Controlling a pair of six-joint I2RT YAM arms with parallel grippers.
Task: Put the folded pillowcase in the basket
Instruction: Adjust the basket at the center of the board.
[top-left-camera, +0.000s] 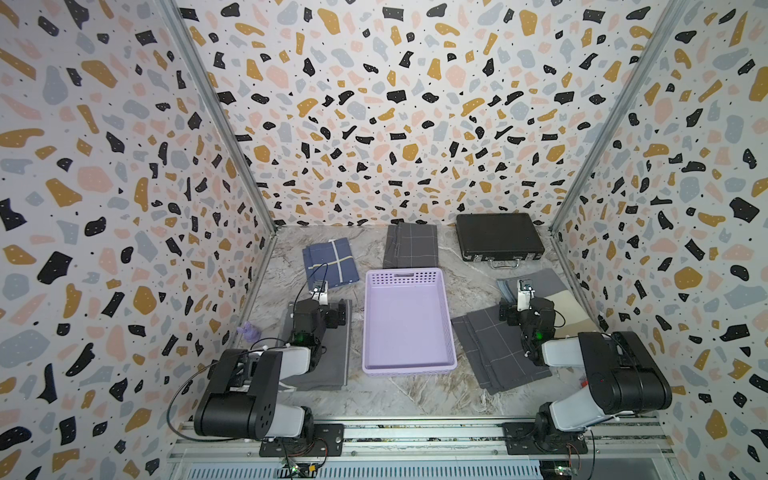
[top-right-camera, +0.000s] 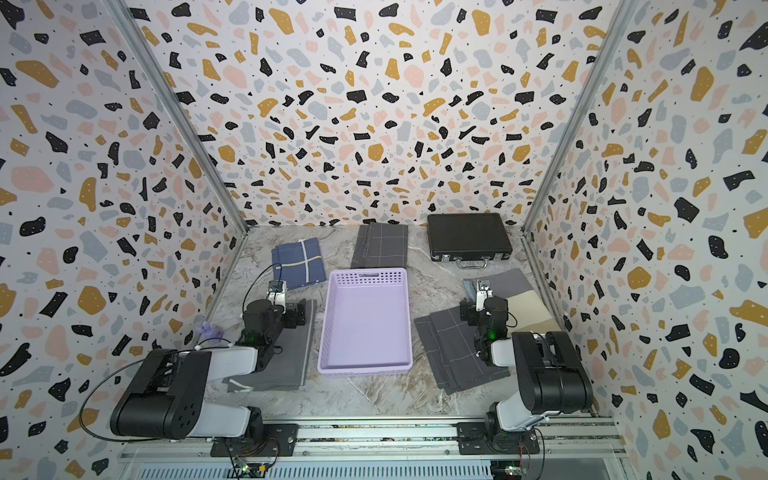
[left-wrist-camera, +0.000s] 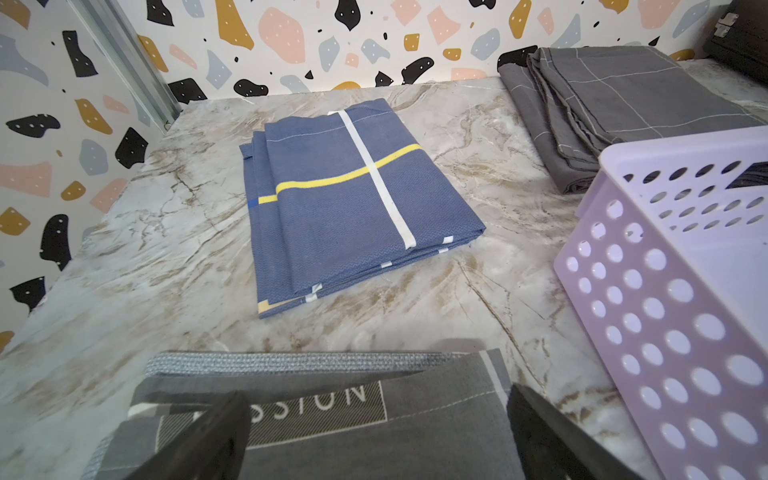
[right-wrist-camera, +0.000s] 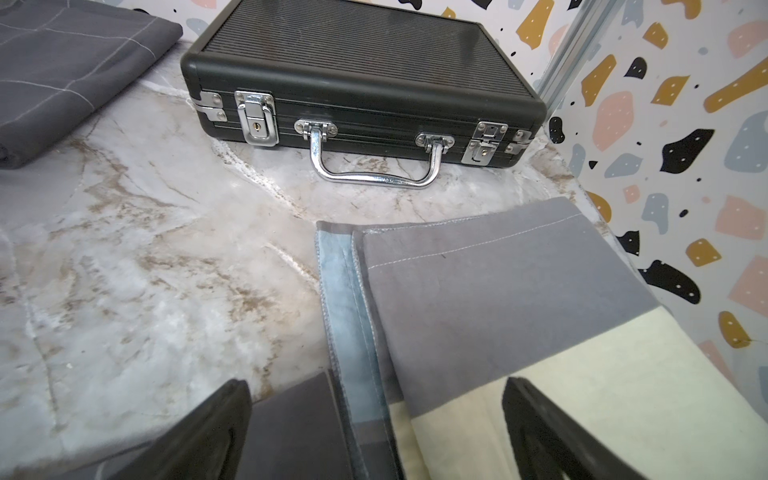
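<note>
The lilac basket (top-left-camera: 409, 332) sits mid-worktop (top-left-camera: 415, 395) between the two arms. The left jaws stand wide, holding nothing, just above a grey lettered pillowcase (left-wrist-camera: 436, 399) beside the basket's left side. The right jaws, equally wide and holding nothing, hover over the edge of a grey-and-cream pillowcase (right-wrist-camera: 519, 291). A blue striped pillowcase (top-left-camera: 330, 264), a grey checked pillowcase (top-left-camera: 410, 245) and a black case (top-left-camera: 498, 237) lie behind the basket. A second grey checked pillowcase (top-left-camera: 494, 353) lies just to its right.

Top views high, looking down, left wrist shares basket (left-wrist-camera: 681, 149)
</note>
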